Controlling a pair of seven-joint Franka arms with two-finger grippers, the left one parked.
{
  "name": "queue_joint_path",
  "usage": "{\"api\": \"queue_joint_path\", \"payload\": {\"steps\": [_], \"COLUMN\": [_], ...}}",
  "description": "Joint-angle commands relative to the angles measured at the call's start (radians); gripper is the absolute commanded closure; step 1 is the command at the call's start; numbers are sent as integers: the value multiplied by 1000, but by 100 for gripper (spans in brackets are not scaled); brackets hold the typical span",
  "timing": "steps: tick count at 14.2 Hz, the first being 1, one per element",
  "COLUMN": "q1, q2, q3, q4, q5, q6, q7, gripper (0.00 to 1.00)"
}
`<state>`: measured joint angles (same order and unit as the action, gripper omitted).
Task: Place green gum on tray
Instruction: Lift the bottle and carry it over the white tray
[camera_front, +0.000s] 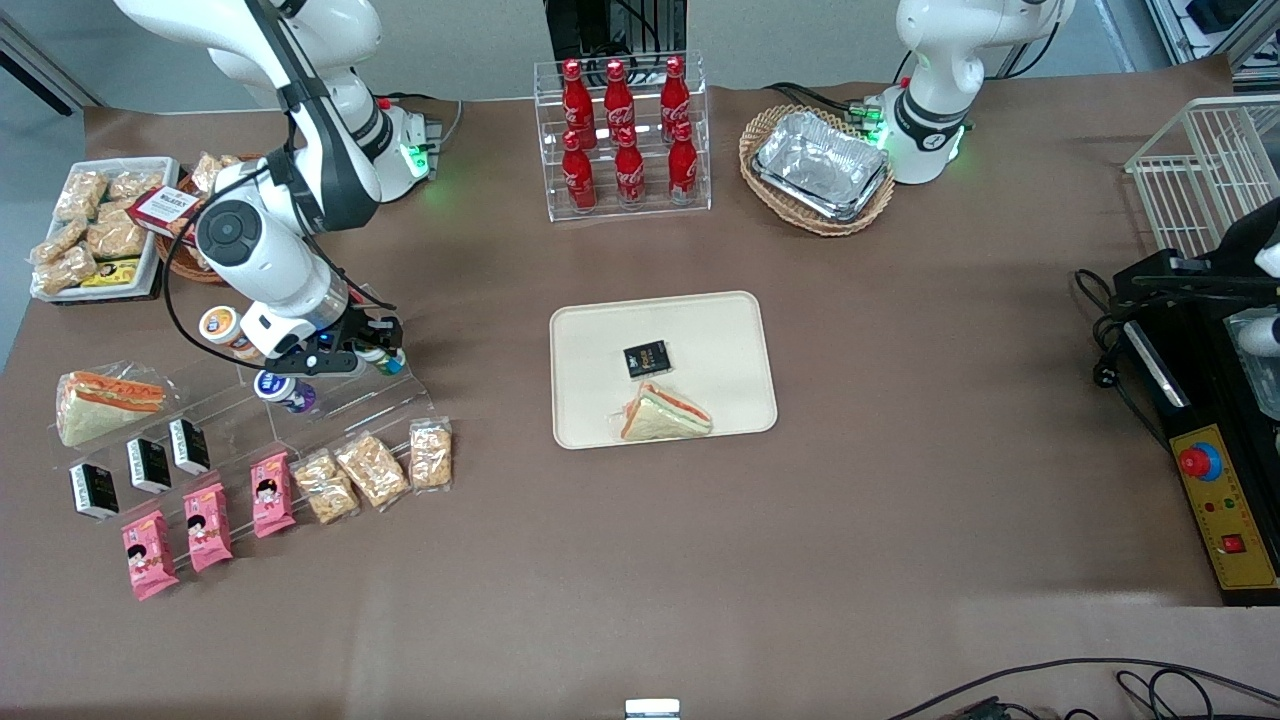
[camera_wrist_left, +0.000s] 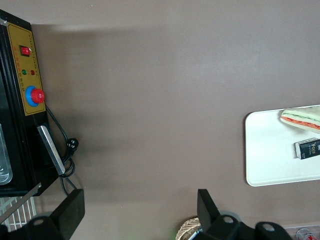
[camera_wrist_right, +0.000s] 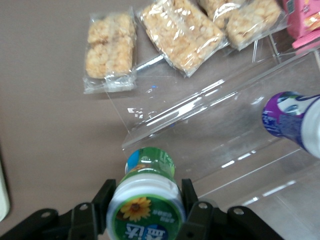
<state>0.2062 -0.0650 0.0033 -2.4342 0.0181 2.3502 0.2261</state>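
The green gum has a white-rimmed green lid with a yellow flower and stands between my right gripper's fingers, which press on both sides of the lid. In the front view the gripper is over the upper step of a clear acrylic stand toward the working arm's end of the table, and only a bit of the gum shows under it. The cream tray lies mid-table and holds a black packet and a sandwich.
A purple-lidded canister and a red-lidded one sit on the same stand, the purple one also in the wrist view. Snack bars and pink packets lie nearer the camera. A cola rack and a foil-tray basket stand farther away.
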Motion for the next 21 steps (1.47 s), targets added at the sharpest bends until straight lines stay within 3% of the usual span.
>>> {"api": "queue_joint_path", "payload": {"steps": [1, 5, 8, 11, 13, 18, 21], "q1": [-1, 16, 47, 91, 93, 136, 140], "q2": [-107, -141, -133, -66, 8, 146, 285], "q3": [6, 39, 108, 255, 352, 368, 366], "q4": [116, 442, 538, 549, 534, 336, 316], "q5": [5, 9, 29, 56, 87, 91, 89], "q6": [-231, -657, -733, -659, -539, -191, -73], "q7": [-14, 1, 121, 385, 470, 498, 500], "gripper": [100, 100, 100, 100, 100, 100, 100]}}
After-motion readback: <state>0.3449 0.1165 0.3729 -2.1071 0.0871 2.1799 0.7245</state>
